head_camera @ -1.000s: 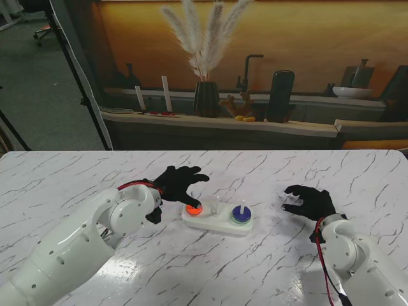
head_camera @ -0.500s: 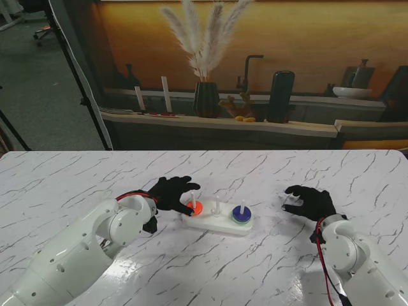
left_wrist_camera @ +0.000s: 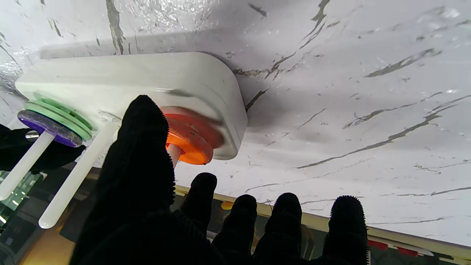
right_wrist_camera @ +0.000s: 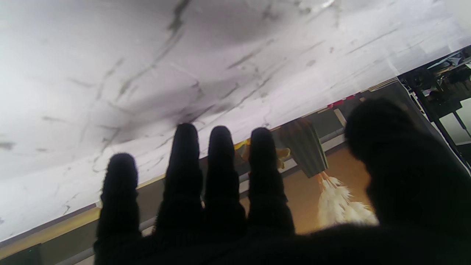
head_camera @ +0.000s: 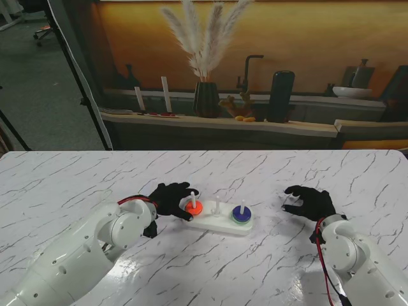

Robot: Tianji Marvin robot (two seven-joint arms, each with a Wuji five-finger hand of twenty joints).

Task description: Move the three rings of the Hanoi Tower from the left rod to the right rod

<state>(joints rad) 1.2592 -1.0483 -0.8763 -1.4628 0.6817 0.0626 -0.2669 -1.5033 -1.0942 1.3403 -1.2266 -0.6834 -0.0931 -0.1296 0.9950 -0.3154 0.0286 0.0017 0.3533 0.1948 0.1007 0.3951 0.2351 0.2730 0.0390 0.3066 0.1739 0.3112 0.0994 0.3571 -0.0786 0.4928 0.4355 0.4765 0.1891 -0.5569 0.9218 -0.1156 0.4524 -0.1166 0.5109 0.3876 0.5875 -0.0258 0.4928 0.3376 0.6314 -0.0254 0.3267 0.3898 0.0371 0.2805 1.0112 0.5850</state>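
The white Hanoi base [head_camera: 220,223] carries three white rods. An orange ring [head_camera: 194,206] sits low on the left rod, and a purple ring [head_camera: 241,211] lies on a green ring [head_camera: 241,218] on the right rod. The middle rod [head_camera: 217,206] is bare. My left hand [head_camera: 169,197], in a black glove, rests just left of the orange ring with its fingers apart and nothing in them. In the left wrist view the thumb [left_wrist_camera: 141,147] partly covers the orange ring [left_wrist_camera: 191,143]. My right hand [head_camera: 310,202] stands open on the table, well right of the base.
The marble table [head_camera: 76,185] runs out to the left and right of the base. Beyond its far edge a shelf holds a dark vase with pampas grass [head_camera: 205,95] and other ornaments.
My left hand has drawn back from over the orange ring towards me and to the left, uncovering the left rod. The rings and the right hand have not moved.
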